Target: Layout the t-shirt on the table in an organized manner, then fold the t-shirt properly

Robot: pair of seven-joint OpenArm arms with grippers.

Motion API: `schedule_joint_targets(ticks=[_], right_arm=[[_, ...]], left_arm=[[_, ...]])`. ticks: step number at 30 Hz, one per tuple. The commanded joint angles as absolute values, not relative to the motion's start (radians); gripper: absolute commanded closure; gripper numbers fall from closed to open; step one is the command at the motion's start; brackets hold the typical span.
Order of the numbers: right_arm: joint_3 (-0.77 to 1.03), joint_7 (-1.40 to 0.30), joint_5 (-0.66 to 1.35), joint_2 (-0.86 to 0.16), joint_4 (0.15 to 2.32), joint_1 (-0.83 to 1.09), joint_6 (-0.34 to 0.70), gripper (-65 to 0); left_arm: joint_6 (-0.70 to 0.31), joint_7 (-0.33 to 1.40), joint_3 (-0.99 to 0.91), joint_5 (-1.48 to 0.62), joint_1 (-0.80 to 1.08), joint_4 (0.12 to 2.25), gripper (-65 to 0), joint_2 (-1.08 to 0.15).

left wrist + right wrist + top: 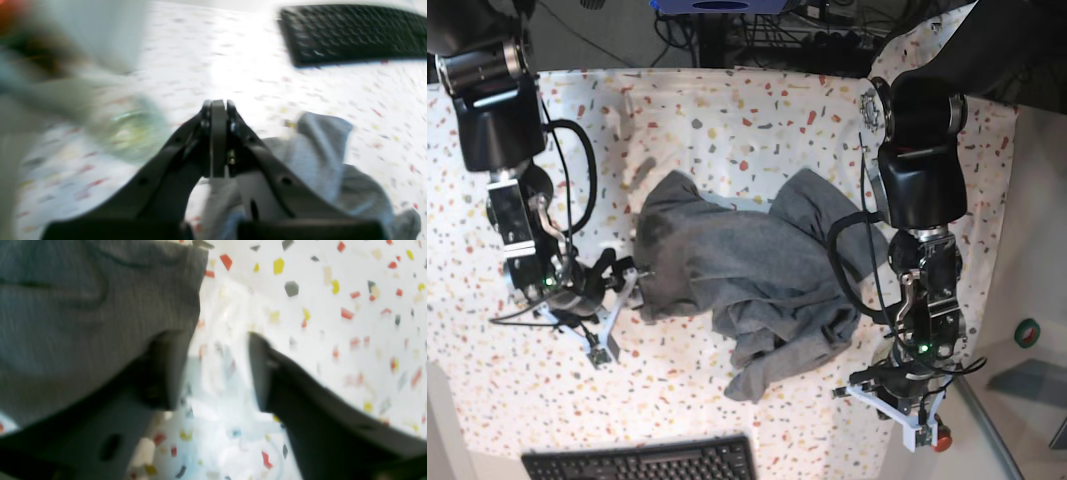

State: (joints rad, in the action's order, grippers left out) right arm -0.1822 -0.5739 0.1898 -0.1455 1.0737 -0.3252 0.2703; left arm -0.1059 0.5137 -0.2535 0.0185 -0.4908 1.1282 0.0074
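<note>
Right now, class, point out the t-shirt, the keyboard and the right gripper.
t-shirt (757, 270): base view, on the middle of the crumpled grey cloth.
keyboard (642, 462): base view, on its rows of black keys.
right gripper (217, 370): right wrist view, in the gap between its parted jaws.

t-shirt (747, 265): soft matt grey knit | table (727, 120): matt speckled cloth | keyboard (642, 462): black plastic

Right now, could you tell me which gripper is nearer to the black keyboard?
Left. The left gripper hangs just beyond the keyboard's end, by the t-shirt's lower edge. The right gripper sits farther up the table, at the shirt's opposite edge.
</note>
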Motion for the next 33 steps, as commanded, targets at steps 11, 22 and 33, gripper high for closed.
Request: schedule_joint_targets(ticks=[11, 22, 33], right_arm=[[-0.179, -0.3, 0.188, -0.079, 0.559, -0.565, 0.269, -42.2], [-0.17, -0.283, 0.189, -0.022, 0.601, -0.541, 0.268, -45.9], [-0.108, -0.349, 0.186, 0.015, 0.676, -0.535, 0.243, -45.9]], left_arm=[[-0.119, 0.578, -0.489, -0.073, 0.145, 1.65, 0.0, -0.074], [-0.12, 0.435, -0.806, -0.421, 0.535, 1.593, 0.0, -0.136], [-0.12, 0.44, -0.845, -0.421, 0.535, 1.598, 0.0, -0.131]])
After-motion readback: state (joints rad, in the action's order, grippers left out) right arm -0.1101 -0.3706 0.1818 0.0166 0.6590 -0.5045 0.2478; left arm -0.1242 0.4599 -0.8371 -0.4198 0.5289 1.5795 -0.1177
